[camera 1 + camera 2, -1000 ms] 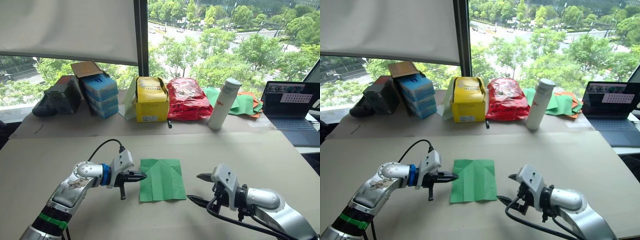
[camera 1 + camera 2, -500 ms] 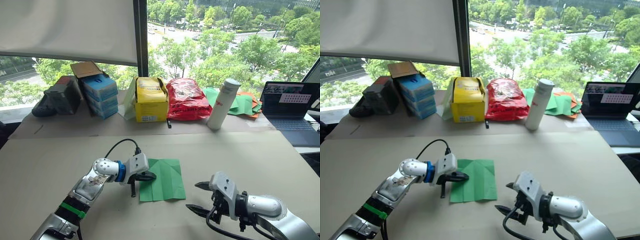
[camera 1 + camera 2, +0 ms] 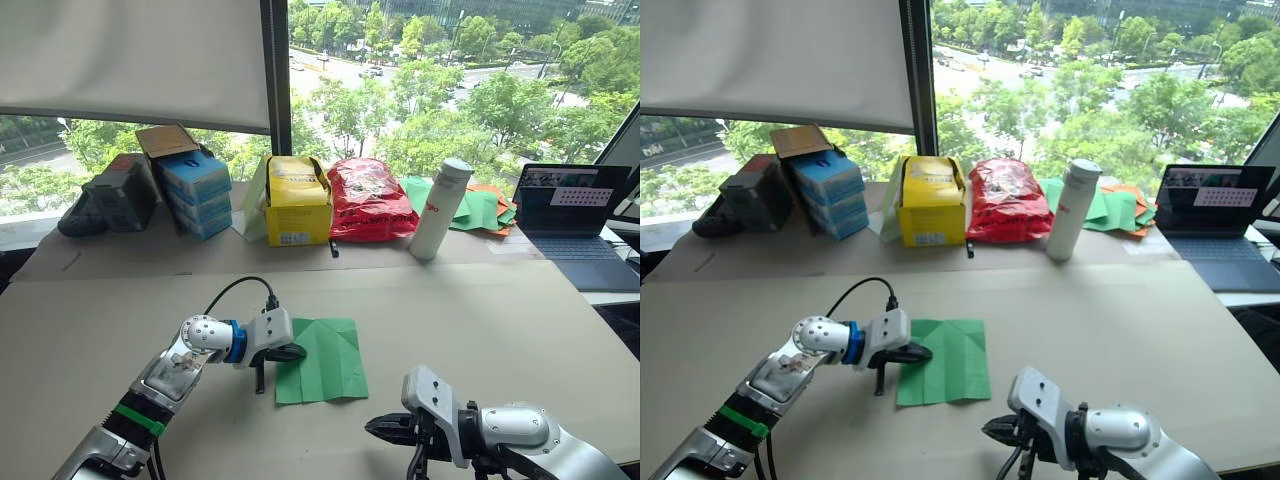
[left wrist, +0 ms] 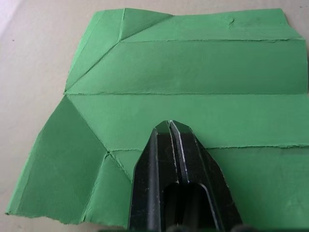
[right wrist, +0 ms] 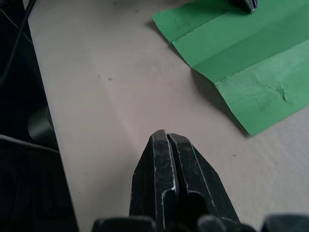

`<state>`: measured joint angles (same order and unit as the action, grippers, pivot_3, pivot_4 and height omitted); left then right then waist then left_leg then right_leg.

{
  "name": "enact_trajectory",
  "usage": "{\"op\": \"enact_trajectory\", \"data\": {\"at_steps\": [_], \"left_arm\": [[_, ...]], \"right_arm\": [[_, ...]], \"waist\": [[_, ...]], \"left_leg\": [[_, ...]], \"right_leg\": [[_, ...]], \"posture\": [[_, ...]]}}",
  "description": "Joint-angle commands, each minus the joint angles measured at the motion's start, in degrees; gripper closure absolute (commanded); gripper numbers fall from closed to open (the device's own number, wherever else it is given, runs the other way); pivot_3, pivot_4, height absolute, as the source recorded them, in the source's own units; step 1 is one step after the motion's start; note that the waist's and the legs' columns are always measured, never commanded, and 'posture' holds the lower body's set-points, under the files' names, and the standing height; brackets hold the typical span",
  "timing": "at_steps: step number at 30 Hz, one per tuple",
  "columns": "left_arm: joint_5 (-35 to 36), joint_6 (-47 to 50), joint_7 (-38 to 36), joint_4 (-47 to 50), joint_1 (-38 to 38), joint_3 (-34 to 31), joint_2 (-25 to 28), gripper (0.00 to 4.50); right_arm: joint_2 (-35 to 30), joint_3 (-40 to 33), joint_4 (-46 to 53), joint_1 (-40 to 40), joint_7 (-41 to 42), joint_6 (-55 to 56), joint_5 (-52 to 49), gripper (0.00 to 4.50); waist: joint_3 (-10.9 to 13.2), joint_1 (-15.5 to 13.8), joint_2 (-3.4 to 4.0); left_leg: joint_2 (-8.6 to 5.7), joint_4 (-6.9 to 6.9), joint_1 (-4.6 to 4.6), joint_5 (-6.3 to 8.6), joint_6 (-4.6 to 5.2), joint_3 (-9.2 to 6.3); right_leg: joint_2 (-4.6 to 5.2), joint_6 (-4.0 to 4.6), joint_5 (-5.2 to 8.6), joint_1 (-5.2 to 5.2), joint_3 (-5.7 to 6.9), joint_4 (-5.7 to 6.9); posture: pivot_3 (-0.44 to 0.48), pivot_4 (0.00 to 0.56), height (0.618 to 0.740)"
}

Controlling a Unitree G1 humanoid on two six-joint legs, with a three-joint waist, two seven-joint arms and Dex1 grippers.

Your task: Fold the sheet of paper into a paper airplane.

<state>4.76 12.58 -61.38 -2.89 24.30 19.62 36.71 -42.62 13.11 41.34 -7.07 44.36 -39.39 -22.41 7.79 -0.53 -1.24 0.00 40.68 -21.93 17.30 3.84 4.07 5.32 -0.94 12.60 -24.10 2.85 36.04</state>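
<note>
Sheet of paper (image 3: 320, 358) flat on the desk (image 3: 520, 320), near the front edge and roughly central, already creased lengthwise with both corners at the far end creased diagonally but lying open. Left tool (image 4: 171, 126) with fingers pressed together, tips resting on the paper just inside its left edge, clamped on nothing. Right tool (image 5: 166, 139) likewise closed and empty, hovering over bare desk near the paper's near right corner, apart from it. Judged to be partway through: nose folds only creased, wings not yet formed. Risks from here: closed tips pushing sideways could skid the thin sheet across the smooth desk instead of pinning it, throwing the next crease off the centre line. Pressing too hard or dragging could tear along an existing crease, which already looks slightly ragged in the left wrist view. Lifting one edge with nothing holding the opposite side could let the sheet shift. Yellow box (image 3: 298, 200), red bag (image 3: 368, 198) and white bottle (image 3: 440, 208) well apart at the back, unlikely to interfere.
</note>
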Motion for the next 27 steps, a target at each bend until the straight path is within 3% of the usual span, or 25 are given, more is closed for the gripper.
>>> {"op": "enact_trajectory", "data": {"at_steps": [1,10,15,27], "left_arm": [[-4.0,2.4,0.2,-2.9,-2.6,1.3,2.8,4.50],[-3.9,3.1,-1.1,-3.1,-1.8,2.1,2.9,4.50],[-4.2,2.5,-1.1,-4.6,-0.6,2.6,2.3,4.50],[-8.4,0.4,-0.6,-10.7,3.7,7.0,-0.5,4.50]], "right_arm": [[3.8,1.7,-0.2,1.0,-3.9,0.5,1.3,4.49],[12.8,8.5,-1.5,-1.2,-17.3,0.3,10.8,4.49],[14.9,7.5,-5.8,-1.8,-23.5,1.8,16.6,4.49],[21.1,4.9,-6.2,-4.7,-28.9,6.6,17.7,4.49]], "waist": [[0.0,0.1,0.00],[-0.1,0.1,0.00],[-0.1,0.0,-0.04],[-0.5,-0.6,0.09]], "left_leg": [[0.02,0.00,0.00,0.00,-0.01,0.00],[0.02,0.00,-0.01,-0.02,-0.06,0.01],[0.01,0.00,0.07,-0.03,-0.07,0.01],[-0.02,0.00,0.41,0.03,0.02,0.00]], "right_leg": [[-0.01,0.01,0.01,-0.01,-0.02,0.01],[0.00,0.03,0.02,-0.05,-0.04,0.05],[-0.02,0.02,0.02,0.01,0.02,0.05],[0.04,-0.03,0.03,0.17,0.05,0.02]], "posture": [[0.000,0.150,0.740],[0.000,0.150,0.740],[0.000,0.150,0.740],[0.000,0.150,0.740]]}}
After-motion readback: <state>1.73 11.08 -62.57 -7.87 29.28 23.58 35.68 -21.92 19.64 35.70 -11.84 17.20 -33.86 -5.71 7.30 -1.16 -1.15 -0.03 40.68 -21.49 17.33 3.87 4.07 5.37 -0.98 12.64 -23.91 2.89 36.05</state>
